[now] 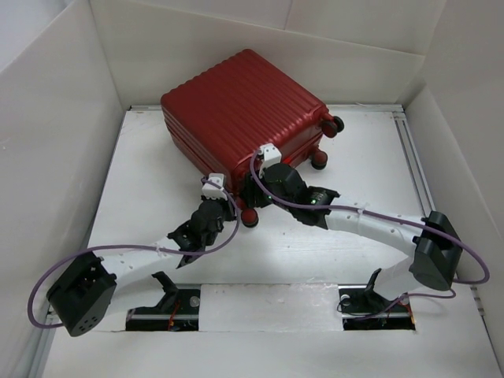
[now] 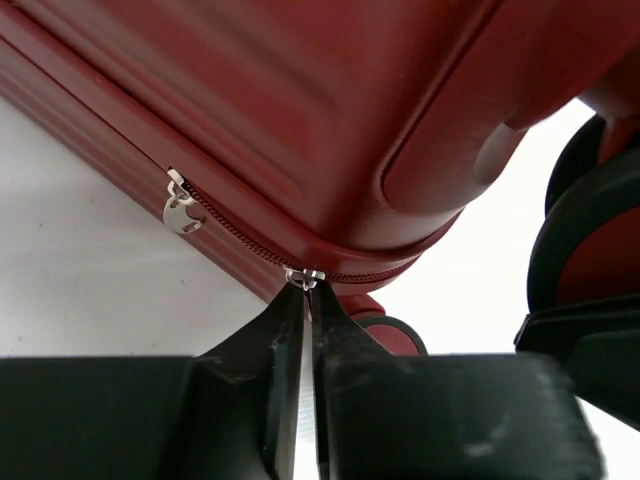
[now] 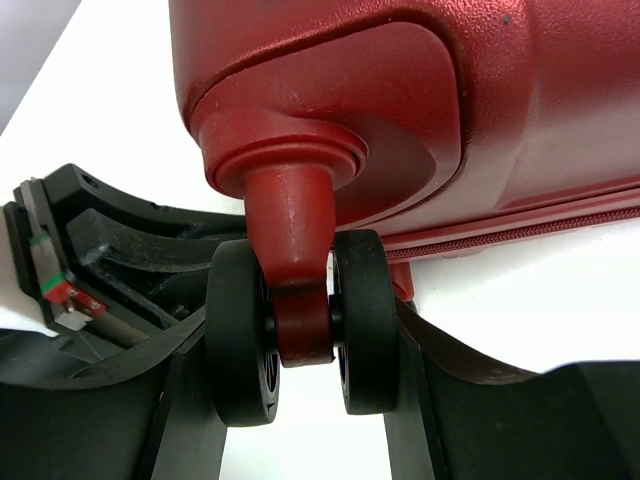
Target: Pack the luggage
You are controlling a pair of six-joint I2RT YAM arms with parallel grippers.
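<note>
The dark-red ribbed luggage (image 1: 244,106) lies closed on the white table, wheels toward the right and front. My left gripper (image 1: 226,202) is at its near corner. In the left wrist view the left gripper (image 2: 306,290) is shut on a small silver zipper pull (image 2: 304,277) on the zip seam. A second silver pull (image 2: 180,204) hangs further left on the same seam. My right gripper (image 1: 253,203) is beside it. In the right wrist view the right gripper (image 3: 300,345) is shut on a black double wheel (image 3: 365,320) of the luggage (image 3: 480,120). The lining is hidden.
White walls (image 1: 55,134) enclose the table on the left, back and right. Two other luggage wheels (image 1: 337,124) stick out on the right side. The two arms meet close together at the luggage's near corner. Both arm bases (image 1: 165,303) sit at the front edge.
</note>
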